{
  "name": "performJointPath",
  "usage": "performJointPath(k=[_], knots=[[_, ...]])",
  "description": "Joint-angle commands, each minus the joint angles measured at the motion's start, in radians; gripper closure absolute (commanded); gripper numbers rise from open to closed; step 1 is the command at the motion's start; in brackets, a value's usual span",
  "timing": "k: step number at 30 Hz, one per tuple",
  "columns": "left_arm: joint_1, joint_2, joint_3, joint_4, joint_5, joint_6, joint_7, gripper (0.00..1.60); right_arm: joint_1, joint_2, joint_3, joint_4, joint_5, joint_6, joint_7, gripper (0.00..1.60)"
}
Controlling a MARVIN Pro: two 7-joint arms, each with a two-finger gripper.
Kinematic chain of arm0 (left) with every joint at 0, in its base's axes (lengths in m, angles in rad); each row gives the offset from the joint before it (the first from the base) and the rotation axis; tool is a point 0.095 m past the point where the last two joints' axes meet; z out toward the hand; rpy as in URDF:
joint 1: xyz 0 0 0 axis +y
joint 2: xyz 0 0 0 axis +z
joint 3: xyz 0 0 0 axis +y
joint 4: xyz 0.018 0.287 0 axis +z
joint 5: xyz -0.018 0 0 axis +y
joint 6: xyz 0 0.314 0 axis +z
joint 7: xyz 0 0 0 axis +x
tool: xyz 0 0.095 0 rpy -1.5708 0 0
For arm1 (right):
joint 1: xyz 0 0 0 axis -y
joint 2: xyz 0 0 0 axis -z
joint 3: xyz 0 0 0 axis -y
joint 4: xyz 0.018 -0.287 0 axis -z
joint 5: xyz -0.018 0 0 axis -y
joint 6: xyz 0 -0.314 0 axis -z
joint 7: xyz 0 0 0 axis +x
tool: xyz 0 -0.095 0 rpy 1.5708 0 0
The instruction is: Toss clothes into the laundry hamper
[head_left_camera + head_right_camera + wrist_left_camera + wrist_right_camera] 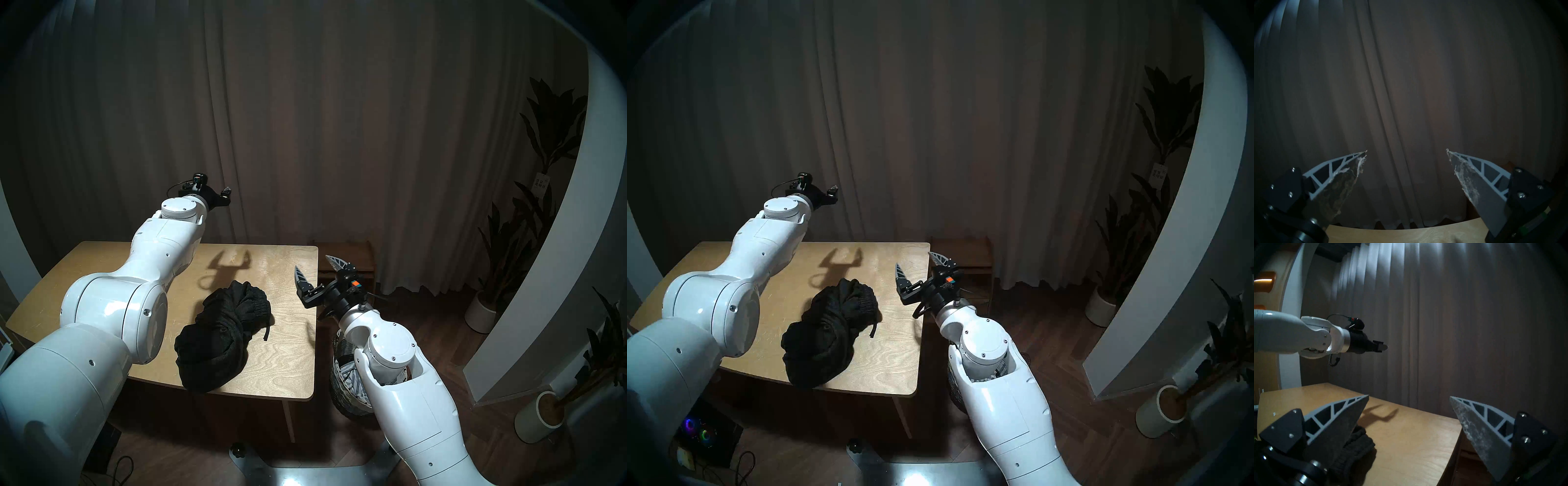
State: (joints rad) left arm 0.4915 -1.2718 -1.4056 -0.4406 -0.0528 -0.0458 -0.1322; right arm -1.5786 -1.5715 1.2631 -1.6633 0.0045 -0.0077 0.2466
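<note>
Head stereo left shows the big black knit garment (224, 334) heaped on the wooden table (288, 356), toward its near edge. Right of the table, on the floor, the laundry hamper (342, 376) stands mostly hidden behind the right arm, striped cloth visible inside. The left gripper (1406, 151) hangs above the table's far side, jaws wide apart and empty. The right gripper (1408, 396), at the table's right edge, is equally spread, holding nothing.

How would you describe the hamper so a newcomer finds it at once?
Start at the wooden table and look past its right edge to the floor. There, largely hidden behind the robot's right arm, stands the hamper, a round woven basket in grey and white. Unlike the brown shelf behind it, it is wicker.
</note>
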Motion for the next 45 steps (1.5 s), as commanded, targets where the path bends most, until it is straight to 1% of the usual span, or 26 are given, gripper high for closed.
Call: performJointPath(k=[1, 4, 5, 6, 10, 12, 13, 14, 19, 25, 28, 34, 40, 43, 45], knots=[[-0.008, 0.052, -0.013, -0.035, 0.001, -0.017, 0.003, 0.0, 0.057, -0.006, -0.056, 0.048, -0.041, 0.004, 0.016, 0.0], [-0.001, 0.066, -0.019, -0.043, 0.004, -0.021, 0.005, 0.0, 0.071, -0.004, -0.091, 0.088, -0.062, 0.007, 0.026, 0.0], [0.004, 0.073, -0.022, -0.048, 0.006, -0.023, 0.006, 0.0, 0.079, -0.003, -0.112, 0.109, -0.074, 0.007, 0.031, 0.0], [0.004, 0.073, -0.022, -0.048, 0.006, -0.023, 0.006, 0.0, 0.079, -0.003, -0.112, 0.109, -0.074, 0.007, 0.031, 0.0], [0.013, 0.088, -0.028, -0.062, 0.009, -0.03, 0.007, 0.0, 0.101, -0.004, -0.156, 0.153, -0.095, 0.01, 0.041, 0.0], [0.018, 0.094, -0.031, -0.071, 0.011, -0.034, 0.006, 0.0, 0.118, -0.007, -0.177, 0.168, -0.103, 0.01, 0.045, 0.0], [0.024, 0.101, -0.034, -0.08, 0.013, -0.038, 0.006, 0.0, 0.135, -0.011, -0.198, 0.182, -0.112, 0.01, 0.05, 0.0], [0.024, 0.101, -0.034, -0.08, 0.013, -0.038, 0.006, 0.0, 0.135, -0.011, -0.198, 0.182, -0.112, 0.01, 0.05, 0.0], [0.038, 0.113, -0.04, -0.103, 0.016, -0.047, 0.003, 0.0, 0.18, -0.025, -0.242, 0.201, -0.127, 0.01, 0.058, 0.0], [0.056, 0.126, -0.047, -0.131, 0.019, -0.057, -0.005, 0.0, 0.235, -0.051, -0.267, 0.221, -0.14, 0.018, 0.058, 0.0], [0.063, 0.13, -0.05, -0.142, 0.02, -0.062, -0.011, 0.0, 0.25, -0.058, -0.277, 0.228, -0.144, 0.021, 0.059, 0.0], [0.083, 0.141, -0.056, -0.174, 0.022, -0.072, -0.029, 0.0, 0.274, -0.07, -0.29, 0.267, -0.129, 0.053, 0.06, 0.0], [0.102, 0.15, -0.062, -0.197, 0.025, -0.078, -0.048, 0.0, 0.299, -0.09, -0.26, 0.288, -0.077, 0.115, 0.048, 0.0], [0.108, 0.152, -0.064, -0.205, 0.025, -0.08, -0.053, 0.0, 0.306, -0.095, -0.252, 0.286, -0.065, 0.129, 0.045, 0.0], [0.117, 0.156, -0.067, -0.219, 0.025, -0.084, -0.062, 0.0, 0.32, -0.103, -0.242, 0.269, -0.043, 0.15, 0.043, 0.0]])
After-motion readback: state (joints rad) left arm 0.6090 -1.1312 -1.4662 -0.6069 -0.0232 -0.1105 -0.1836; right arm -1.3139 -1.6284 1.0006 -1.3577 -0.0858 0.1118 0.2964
